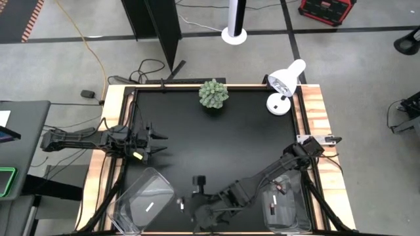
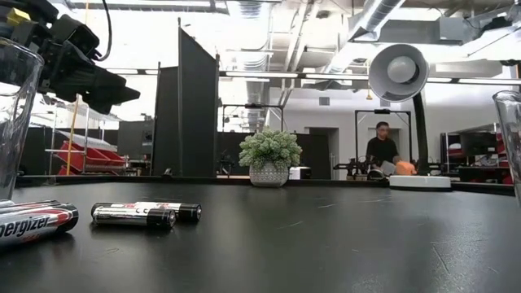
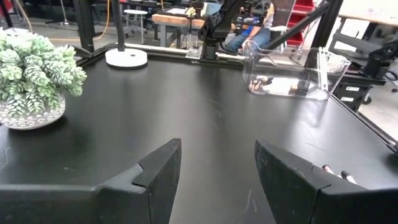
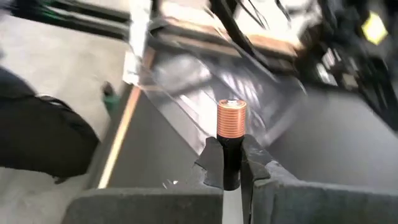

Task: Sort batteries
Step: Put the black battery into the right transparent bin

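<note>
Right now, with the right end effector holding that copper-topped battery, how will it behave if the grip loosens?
The battery is a smooth, slim, rigid cylinder, so it could slip. The right end effector pinches only its lower part, so it might tilt. Dropped on the table, it would likely roll.

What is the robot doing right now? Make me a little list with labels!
right gripper: shut on a dark battery with a copper end, near the table's front edge
left gripper: open, empty, waiting at the table's left side
left bin: clear, one pale battery inside
right bin: clear, dark batteries inside
loose batteries: lying on the black table
other things: potted plant, white lamp
</note>
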Tool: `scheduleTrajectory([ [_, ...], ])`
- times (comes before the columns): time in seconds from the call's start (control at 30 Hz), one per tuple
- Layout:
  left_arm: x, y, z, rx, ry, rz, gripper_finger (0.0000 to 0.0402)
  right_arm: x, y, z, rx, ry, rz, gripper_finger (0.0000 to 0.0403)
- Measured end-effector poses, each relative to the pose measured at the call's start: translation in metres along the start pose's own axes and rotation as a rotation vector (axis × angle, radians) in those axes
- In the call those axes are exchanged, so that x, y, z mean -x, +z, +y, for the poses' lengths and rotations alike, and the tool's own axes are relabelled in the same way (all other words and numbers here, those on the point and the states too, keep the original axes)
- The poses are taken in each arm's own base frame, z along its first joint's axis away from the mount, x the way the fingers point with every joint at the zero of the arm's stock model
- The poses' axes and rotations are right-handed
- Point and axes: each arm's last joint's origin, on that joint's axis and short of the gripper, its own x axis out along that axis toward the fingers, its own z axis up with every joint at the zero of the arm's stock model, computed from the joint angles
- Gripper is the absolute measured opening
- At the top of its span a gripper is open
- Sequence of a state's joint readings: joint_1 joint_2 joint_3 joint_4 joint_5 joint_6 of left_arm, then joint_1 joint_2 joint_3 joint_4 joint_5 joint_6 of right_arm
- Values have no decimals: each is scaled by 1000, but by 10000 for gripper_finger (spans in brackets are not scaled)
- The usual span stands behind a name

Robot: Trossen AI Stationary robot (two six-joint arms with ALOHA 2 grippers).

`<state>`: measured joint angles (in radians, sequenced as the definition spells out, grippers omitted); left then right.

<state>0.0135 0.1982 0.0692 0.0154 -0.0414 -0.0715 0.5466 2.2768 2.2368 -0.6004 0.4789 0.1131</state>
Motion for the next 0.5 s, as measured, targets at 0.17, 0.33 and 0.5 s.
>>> scheduleTrajectory([
  [0.17,0,0,0,4,0,1,200,2,10,6,45,62,-97,16],
  [0.33,0,0,0,1,1,2,200,2,10,4,-55,49,-97,16],
  [0.5,0,0,0,1,0,3,200,-2,4,-8,-288,-75,-45,16],
])
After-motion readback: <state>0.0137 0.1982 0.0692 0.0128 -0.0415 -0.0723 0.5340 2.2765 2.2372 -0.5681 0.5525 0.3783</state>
